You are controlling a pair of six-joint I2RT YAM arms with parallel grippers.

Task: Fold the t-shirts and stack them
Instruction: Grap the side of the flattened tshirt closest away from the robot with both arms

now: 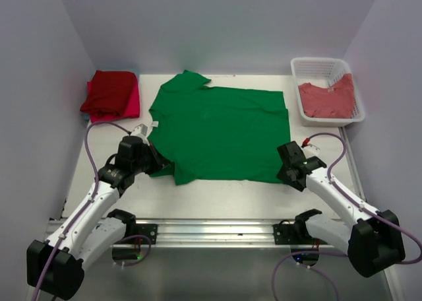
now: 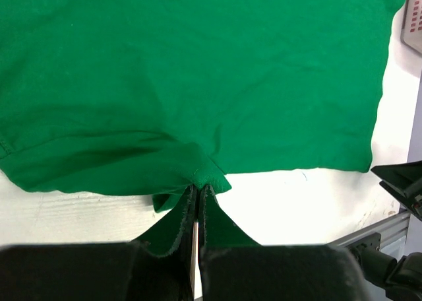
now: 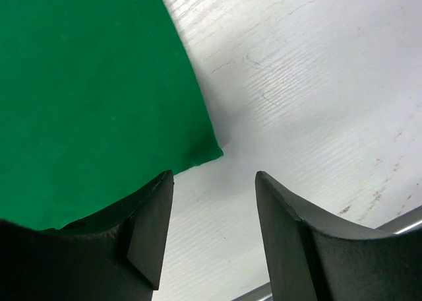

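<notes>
A bright green t-shirt [image 1: 221,133] lies spread flat in the middle of the table, collar to the left. My left gripper [image 1: 158,164] is shut on its near-left sleeve; in the left wrist view the cloth [image 2: 198,70] bunches into a pinch at the fingertips [image 2: 198,190]. My right gripper [image 1: 285,164] hovers at the shirt's near-right hem corner [image 3: 204,152], open, with only bare table between its fingers [image 3: 155,215]. Red and pink folded t-shirts [image 1: 110,93] are stacked at the far left. A salmon-red t-shirt [image 1: 326,100] lies in the basket.
A white lattice basket [image 1: 323,61] stands at the far right corner. White walls close in the table on the left, back and right. A metal rail [image 1: 211,232] carrying both arm bases runs along the near edge.
</notes>
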